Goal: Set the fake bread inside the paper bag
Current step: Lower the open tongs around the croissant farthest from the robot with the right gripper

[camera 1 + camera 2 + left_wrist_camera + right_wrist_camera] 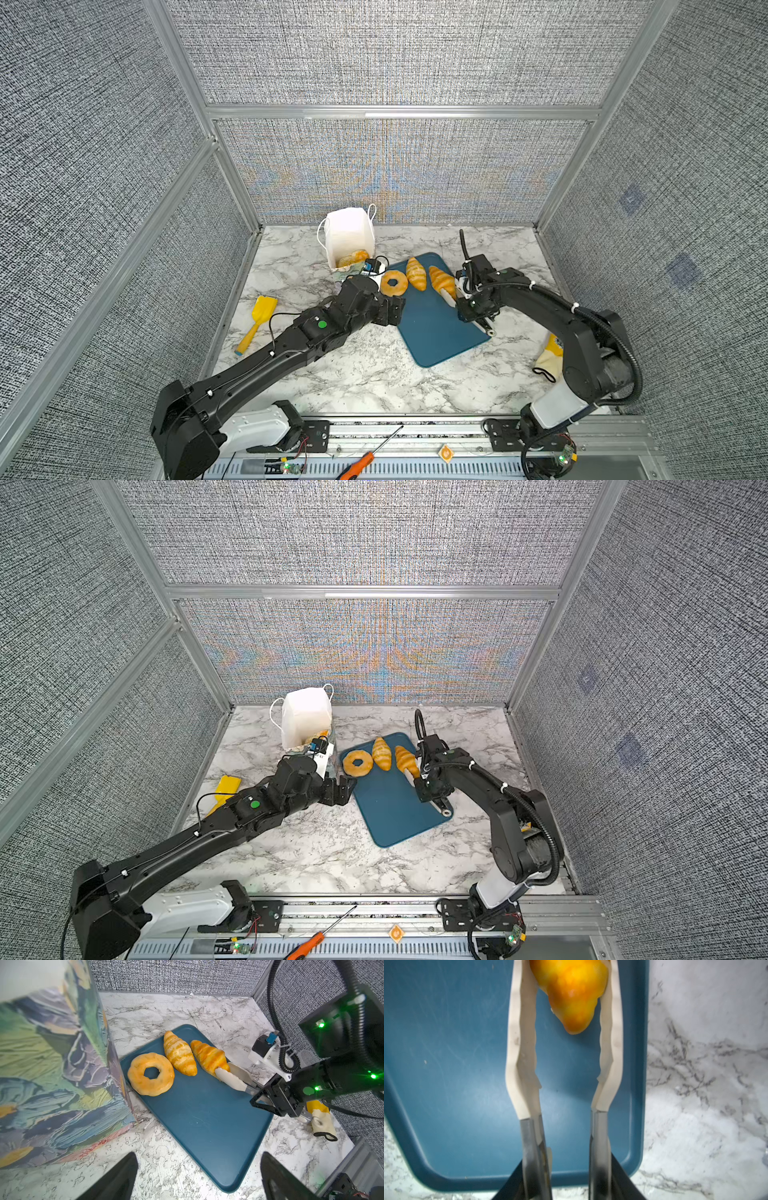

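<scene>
Marble table [332,374], fake bread placed on the blue tray [436,332] in the middle. Paper bag [349,237] stood just off the tray's far left corner, mouth open, white lining showing. At least one piece of fake bread [353,257] lay at the bottom inside it.

Left gripper [390,312] hovered at the tray's left edge, near the bag. Jaws were spread wide with nothing between them.

Right gripper [264,1099] sat over the tray's right edge, clamped on the metal handles of a pair of tongs [230,1080]. The tongs' cream tips reached toward the tray's far end and straddled the near tip of the right croissant [209,1057], one blade on each side. In the right wrist view the blades touched its flanks; the croissant lay on the tray.

Second croissant [179,1053] lay just beside it, toward the tray's left. Ring doughnut [150,1074] sat at the tray's far left edge, right by the bag and the closest piece to the left gripper.
</scene>
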Tool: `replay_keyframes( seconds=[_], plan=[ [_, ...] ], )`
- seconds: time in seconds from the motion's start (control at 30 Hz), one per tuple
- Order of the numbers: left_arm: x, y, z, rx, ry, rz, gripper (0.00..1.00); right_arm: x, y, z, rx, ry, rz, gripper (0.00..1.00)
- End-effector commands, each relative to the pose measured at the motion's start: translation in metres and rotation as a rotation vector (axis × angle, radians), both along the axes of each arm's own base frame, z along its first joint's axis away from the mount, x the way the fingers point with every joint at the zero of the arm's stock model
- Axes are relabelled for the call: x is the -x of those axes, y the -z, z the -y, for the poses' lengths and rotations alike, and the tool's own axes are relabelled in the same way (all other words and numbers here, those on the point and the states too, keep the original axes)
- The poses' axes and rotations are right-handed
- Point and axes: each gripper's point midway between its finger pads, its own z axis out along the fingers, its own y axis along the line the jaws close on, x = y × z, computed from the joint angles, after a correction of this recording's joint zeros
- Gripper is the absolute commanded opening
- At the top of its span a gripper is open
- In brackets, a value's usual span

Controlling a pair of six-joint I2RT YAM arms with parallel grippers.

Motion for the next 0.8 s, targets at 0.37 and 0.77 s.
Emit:
replay_keyframes(
  seconds=[0.37,0.77],
  plan=[
    [-0.002,-0.011,0.000,-0.004,0.005,0.032,0.94,-0.010,-0.020,0.004,0.001,0.030,0.082,0.66],
    [-0.001,-0.011,-0.002,-0.005,0.000,0.033,0.94,-0.017,-0.011,0.001,0.017,-0.022,0.061,0.71]
  ],
)
